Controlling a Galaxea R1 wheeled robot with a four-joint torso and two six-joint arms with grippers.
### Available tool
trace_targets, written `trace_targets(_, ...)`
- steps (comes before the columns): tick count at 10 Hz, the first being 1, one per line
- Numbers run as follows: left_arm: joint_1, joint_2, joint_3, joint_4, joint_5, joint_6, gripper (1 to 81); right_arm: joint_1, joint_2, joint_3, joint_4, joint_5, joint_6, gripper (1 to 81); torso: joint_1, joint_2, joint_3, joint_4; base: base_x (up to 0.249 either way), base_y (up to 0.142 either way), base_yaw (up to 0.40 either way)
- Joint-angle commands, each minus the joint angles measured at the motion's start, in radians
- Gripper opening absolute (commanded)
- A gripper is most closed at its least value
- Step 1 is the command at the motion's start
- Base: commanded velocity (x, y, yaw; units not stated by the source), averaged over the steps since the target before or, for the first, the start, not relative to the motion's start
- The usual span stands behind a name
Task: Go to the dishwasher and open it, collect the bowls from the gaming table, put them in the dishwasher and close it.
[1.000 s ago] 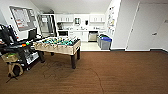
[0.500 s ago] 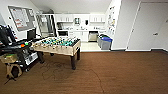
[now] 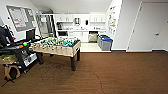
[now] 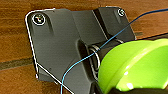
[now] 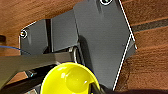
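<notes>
A lime-green bowl (image 4: 135, 67) shows close up in the left wrist view, hanging above the wooden floor, with my left gripper (image 4: 120, 90) shut on its rim. A second bowl (image 5: 68, 78), seen from inside, hangs above the floor in the right wrist view, and my right gripper (image 5: 95, 88) is shut on its edge. The dishwasher (image 3: 93, 37), steel-fronted, sits under the counter in the kitchen nook at the far end of the room. The gaming table is in view.
A table-football table (image 3: 58, 46) stands ahead to the left. A dark desk with a monitor (image 3: 17, 48) lines the left wall. Blue-lidded bins (image 3: 105, 42) stand by the nook's right corner. A white door (image 3: 150, 27) is on the right. A thin cable (image 3: 97, 80) lies on the floor.
The whole head view has shifted slightly, so the camera has moved; nothing in the room has moved on its own.
</notes>
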Motion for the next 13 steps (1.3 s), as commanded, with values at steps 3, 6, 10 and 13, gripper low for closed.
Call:
trace_targets(3, -0.027, -0.015, -0.003, 0.000, 0.028, 0.004, 1.0, 0.037, -0.005, -0.001, -0.011, -0.043, -0.002, 1.0, 0.000, 0.000, 0.000, 0.000, 0.113, 0.000, 0.000)
trace_targets(6, -0.027, -0.015, -0.003, 0.001, 0.028, 0.002, 1.0, 0.039, -0.003, 0.000, -0.011, -0.046, -0.002, 1.0, 0.000, 0.000, 0.000, 0.000, 0.114, 0.000, 0.000)
trace_targets(10, -0.027, -0.015, -0.003, 0.001, 0.028, 0.002, 1.0, 0.040, -0.003, -0.001, -0.011, -0.048, -0.002, 1.0, 0.000, 0.000, 0.000, 0.000, 0.113, -0.077, 0.000)
trace_targets(13, -0.027, -0.015, -0.003, 0.000, 0.028, 0.002, 1.0, 0.040, -0.003, -0.001, -0.011, -0.048, -0.002, 1.0, 0.001, 0.000, 0.000, 0.000, 0.113, -0.082, 0.000)
